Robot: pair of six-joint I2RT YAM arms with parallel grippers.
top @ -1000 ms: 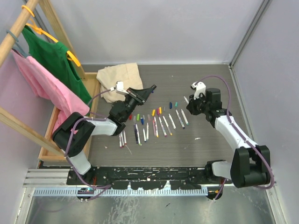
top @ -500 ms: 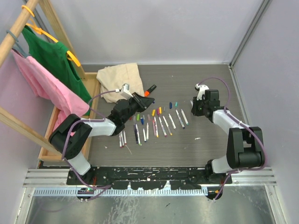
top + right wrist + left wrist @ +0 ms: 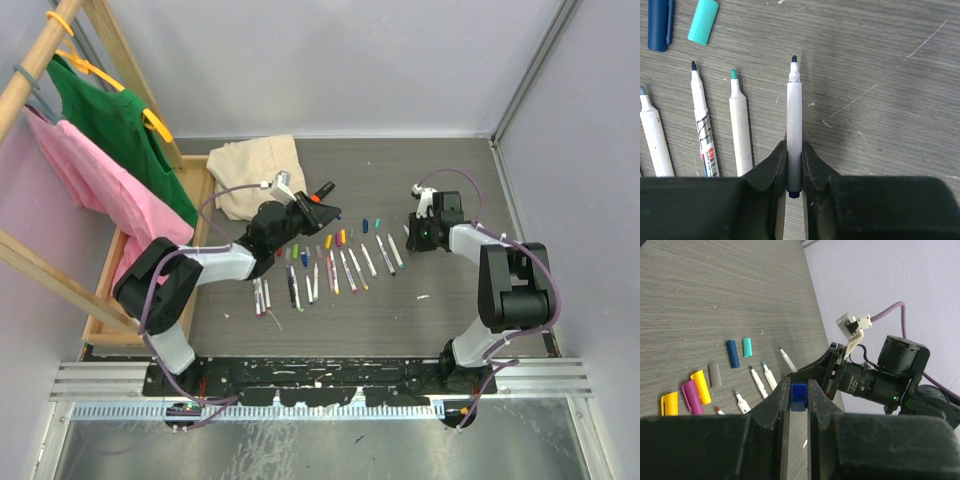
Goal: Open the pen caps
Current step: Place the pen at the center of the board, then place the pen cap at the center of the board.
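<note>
My left gripper (image 3: 799, 390) is shut on a small blue pen cap (image 3: 799, 396), held above the table; in the top view this gripper (image 3: 330, 212) hangs just behind the middle of the pen row. My right gripper (image 3: 794, 147) is shut on a white-barrelled pen (image 3: 794, 100) whose dark blue tip is bare. That pen lies low over the table at the right end of the row, where the right gripper (image 3: 416, 234) sits. Several loose caps lie nearby: navy (image 3: 732, 353), teal (image 3: 747, 346), grey (image 3: 715, 374), yellow (image 3: 701, 386), magenta (image 3: 690, 396). Uncapped pens (image 3: 739, 125) lie beside them.
A black marker with an orange cap (image 3: 322, 190) lies just beyond the left gripper. A beige cloth (image 3: 255, 172) sits at the back left. A wooden rack (image 3: 40, 60) with green and pink garments stands along the left side. The grey wall (image 3: 560, 170) closes the right side.
The left gripper dipped, then swung right over the caps, still gripping the blue cap. The right arm folded and its gripper came down with the pen to the row's right end.
</note>
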